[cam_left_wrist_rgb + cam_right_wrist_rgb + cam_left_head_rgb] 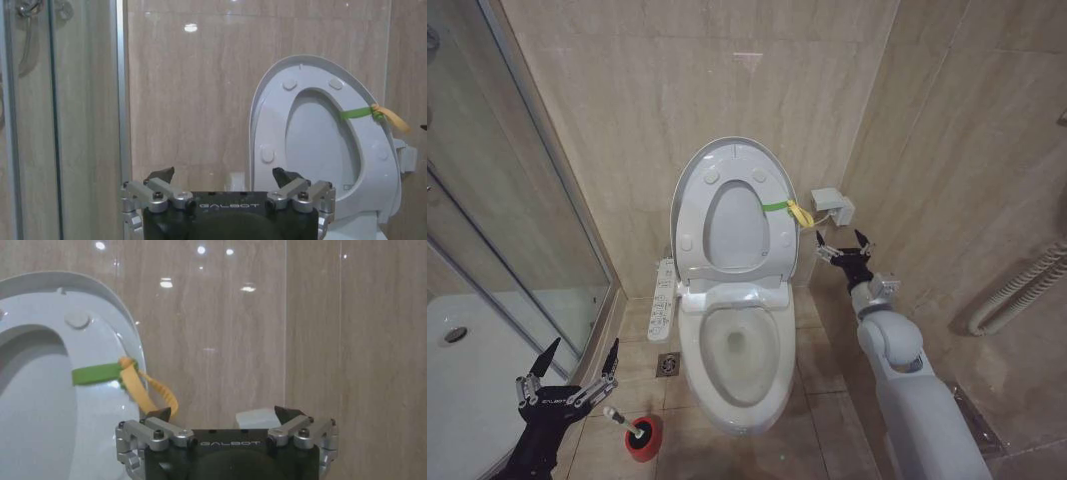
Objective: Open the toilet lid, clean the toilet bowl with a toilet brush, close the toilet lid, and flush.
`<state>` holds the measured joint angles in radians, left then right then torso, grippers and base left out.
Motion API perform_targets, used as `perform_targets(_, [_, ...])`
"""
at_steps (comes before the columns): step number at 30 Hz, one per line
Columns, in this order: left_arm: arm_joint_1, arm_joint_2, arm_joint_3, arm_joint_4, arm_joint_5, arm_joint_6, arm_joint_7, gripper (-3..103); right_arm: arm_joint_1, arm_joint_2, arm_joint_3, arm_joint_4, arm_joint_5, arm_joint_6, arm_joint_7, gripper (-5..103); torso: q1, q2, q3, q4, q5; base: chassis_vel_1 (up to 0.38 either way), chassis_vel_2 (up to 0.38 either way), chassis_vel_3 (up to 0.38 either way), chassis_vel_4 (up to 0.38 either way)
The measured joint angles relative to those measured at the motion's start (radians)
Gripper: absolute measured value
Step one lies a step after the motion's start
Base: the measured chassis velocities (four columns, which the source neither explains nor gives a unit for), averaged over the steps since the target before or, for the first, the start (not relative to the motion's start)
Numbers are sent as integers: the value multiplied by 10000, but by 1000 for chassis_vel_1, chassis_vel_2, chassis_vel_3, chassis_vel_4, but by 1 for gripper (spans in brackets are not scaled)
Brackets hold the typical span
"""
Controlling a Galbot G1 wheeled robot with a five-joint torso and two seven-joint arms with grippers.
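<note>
The toilet lid [732, 160] stands raised against the back wall, with a yellow-green strap [799, 211] tied at its right side. Below it the toilet bowl [737, 405] is uncovered. The toilet brush [622, 421] leans in a small red cup [644, 440] on the floor, left of the bowl. My left gripper [584, 345] hangs open just above and left of the brush handle. My right gripper [840, 240] is open, right of the lid and just below the strap's loose end. The right wrist view shows the strap [150, 390] hanging beside the open right gripper [221, 412].
A glass shower door [517, 200] and white shower tray [467, 350] close off the left. A narrow button panel [664, 298] sits left of the bowl, with a floor drain [668, 364] below it. A white box [832, 205] is on the wall near the strap, and a pale hose [1017, 290] hangs on the right wall.
</note>
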<state>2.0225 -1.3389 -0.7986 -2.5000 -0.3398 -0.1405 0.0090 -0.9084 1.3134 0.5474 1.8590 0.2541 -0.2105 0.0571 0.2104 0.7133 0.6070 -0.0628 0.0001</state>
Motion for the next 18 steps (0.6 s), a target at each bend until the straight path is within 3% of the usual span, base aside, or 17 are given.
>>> perform_targets(18, [0,0,0,0,0,0,0,99,2660,480,-583,-2067,-412,340,274,100,1,0,0,1,-1,0,0,0,0])
